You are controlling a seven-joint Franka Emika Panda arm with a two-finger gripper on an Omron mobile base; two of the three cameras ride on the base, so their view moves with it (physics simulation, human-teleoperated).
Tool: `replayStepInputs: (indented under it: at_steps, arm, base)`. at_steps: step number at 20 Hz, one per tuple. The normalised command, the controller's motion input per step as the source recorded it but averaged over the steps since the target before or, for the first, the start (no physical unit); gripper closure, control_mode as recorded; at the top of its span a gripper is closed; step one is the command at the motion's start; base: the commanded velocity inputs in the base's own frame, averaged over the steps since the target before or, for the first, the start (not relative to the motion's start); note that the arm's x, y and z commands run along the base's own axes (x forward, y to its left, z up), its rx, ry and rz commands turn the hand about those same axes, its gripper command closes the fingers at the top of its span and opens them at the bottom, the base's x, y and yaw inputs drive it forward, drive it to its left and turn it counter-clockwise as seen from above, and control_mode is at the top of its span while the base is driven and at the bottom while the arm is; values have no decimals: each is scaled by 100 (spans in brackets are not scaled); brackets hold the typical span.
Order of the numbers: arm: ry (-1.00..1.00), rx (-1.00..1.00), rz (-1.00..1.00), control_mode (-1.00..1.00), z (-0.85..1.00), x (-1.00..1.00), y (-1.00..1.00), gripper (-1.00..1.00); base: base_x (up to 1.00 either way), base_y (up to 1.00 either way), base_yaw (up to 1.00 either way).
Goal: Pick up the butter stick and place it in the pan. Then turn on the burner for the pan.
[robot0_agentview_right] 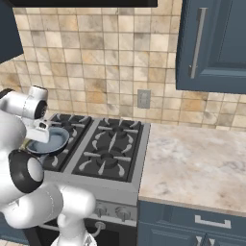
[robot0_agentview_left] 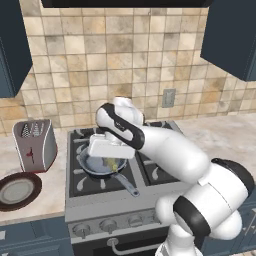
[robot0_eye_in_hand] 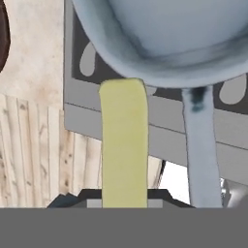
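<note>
**Over the stove's front-left burner: butter held above the pan**

Over the front-left corner of the stove [robot0_agentview_left: 150, 172], the gripper [robot0_agentview_left: 113, 163] hangs above the pan [robot0_agentview_left: 97, 167] with its jaws clamped on the butter [robot0_eye_in_hand: 123, 145]. In the hand view the pale-yellow bar runs straight up from between the jaws, and its far end reaches the near rim of the pan [robot0_eye_in_hand: 169, 53]. From the left base view a bit of yellow shows just under the hand, above the pan's grey-blue inside; whether it touches the pan floor I cannot tell.

The pan sits on the front-left burner [robot0_agentview_left: 82, 180], and its grey handle [robot0_agentview_left: 129, 187] points toward the stove's front edge. In the hand view the handle [robot0_eye_in_hand: 199, 145] lies just beside the butter, apart from it.

Knobs [robot0_agentview_left: 107, 225] line the stove's front panel. On the table left of the stove stand a toaster [robot0_agentview_left: 34, 144] near the wall and a dark-brown plate [robot0_agentview_left: 17, 190] near the front edge. In the right base view the pan [robot0_agentview_right: 50, 140] shows beside the arm, and the table [robot0_agentview_right: 192, 163] stretches right of the stove.
</note>
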Motion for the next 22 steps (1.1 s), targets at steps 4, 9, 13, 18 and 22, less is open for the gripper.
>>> replayStepInputs:
  at_steps: [4, 9, 13, 18, 22]
  arm:
    - [-8, -3, -6, -100, 0, 11, 0, 100]
    - [-3, -9, -6, -100, 0, 7, 0, 100]
    - [0, -4, -7, -100, 0, 19, 0, 100]
    - [0, -4, -6, -100, 0, 28, 0, 100]
    - [0, -9, -7, -100, 0, 28, 0, 100]
  base:
    - [0, 0, 0]
    - [0, 0, 0]
    - [0, 0, 0]
    - [0, 0, 0]
    - [0, 0, 0]
